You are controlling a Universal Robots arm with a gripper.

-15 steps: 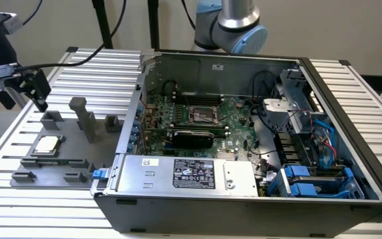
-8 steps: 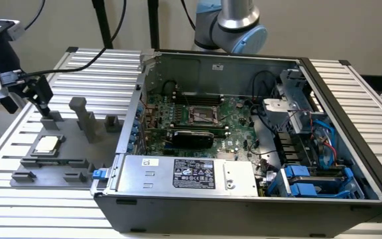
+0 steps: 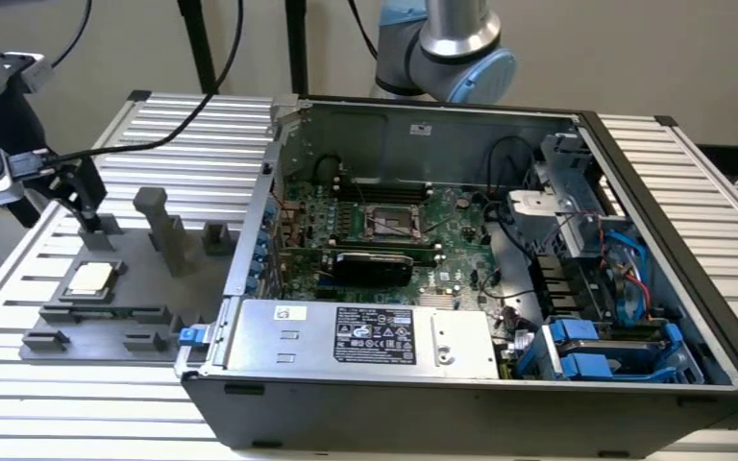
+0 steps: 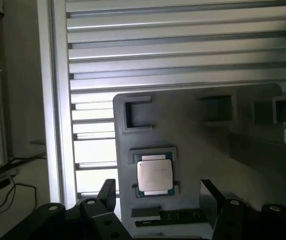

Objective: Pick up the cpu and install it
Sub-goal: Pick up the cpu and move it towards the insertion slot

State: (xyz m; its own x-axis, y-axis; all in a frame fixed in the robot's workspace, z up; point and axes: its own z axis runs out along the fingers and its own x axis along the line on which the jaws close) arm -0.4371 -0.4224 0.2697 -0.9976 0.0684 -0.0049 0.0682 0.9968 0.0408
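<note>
While the gripper [image 4: 157,185] hangs empty, jaws spread wide, over the cpu [image 4: 155,175] seated in the grey fixture [image 4: 223,150], you should expect a light, stiff, fragile chip, best pinched by opposite edges.

Nothing legible here: the black label [image 3: 375,335] on the silver power supply [image 3: 465,338] carries rows of white print and round marks too small to read, and the white sticker [image 3: 291,313] beside it is equally unreadable.
</note>
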